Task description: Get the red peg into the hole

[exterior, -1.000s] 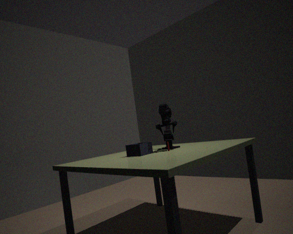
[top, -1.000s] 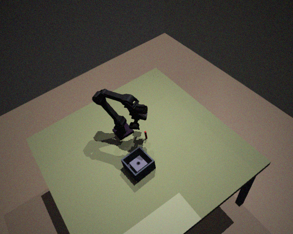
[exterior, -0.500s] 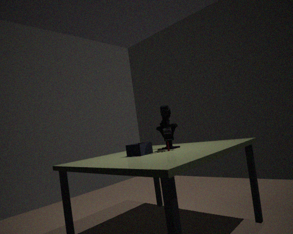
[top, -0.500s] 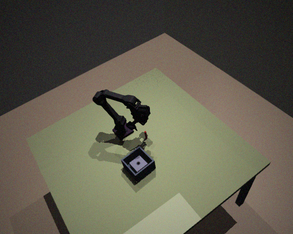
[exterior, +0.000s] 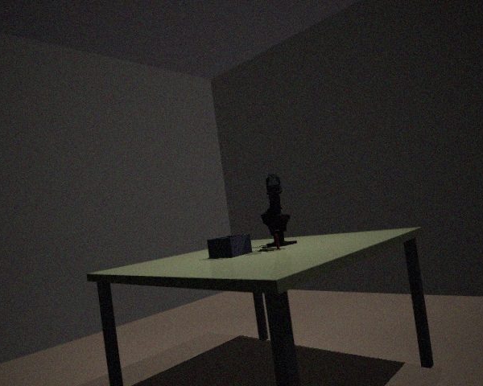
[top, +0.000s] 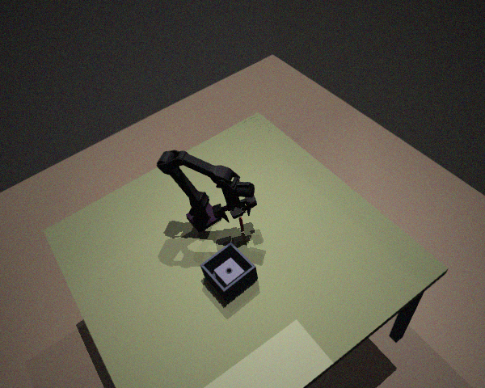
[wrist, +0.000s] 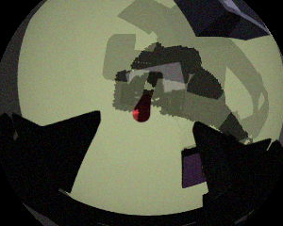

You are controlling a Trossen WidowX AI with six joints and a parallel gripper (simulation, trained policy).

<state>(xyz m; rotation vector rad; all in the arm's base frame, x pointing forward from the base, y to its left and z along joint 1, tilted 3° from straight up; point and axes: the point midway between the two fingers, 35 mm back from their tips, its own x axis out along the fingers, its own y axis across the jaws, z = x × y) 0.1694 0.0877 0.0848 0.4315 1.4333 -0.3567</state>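
The red peg (top: 241,224) (exterior: 276,240) (wrist: 142,112) stands upright on the table, in the arm's shadow. My gripper (top: 237,216) (wrist: 148,121) is wide open and empty. It points down above the peg; in the wrist view the peg's top shows in the gap between the two fingertips, touched by neither. The open dark box (top: 241,288) (exterior: 229,247) (wrist: 214,21) stands on the table, in front of the peg in the top view. Its pale plate (top: 236,265) lies at the bottom, with a dark hole (top: 229,270) in the middle that looks empty.
The arm's purple base (top: 209,213) (wrist: 192,169) stands on the green table (top: 339,250) (exterior: 171,268), left of the peg in the top view. The box walls rise around the plate. A bright patch (top: 276,355) lies near the table's front edge.
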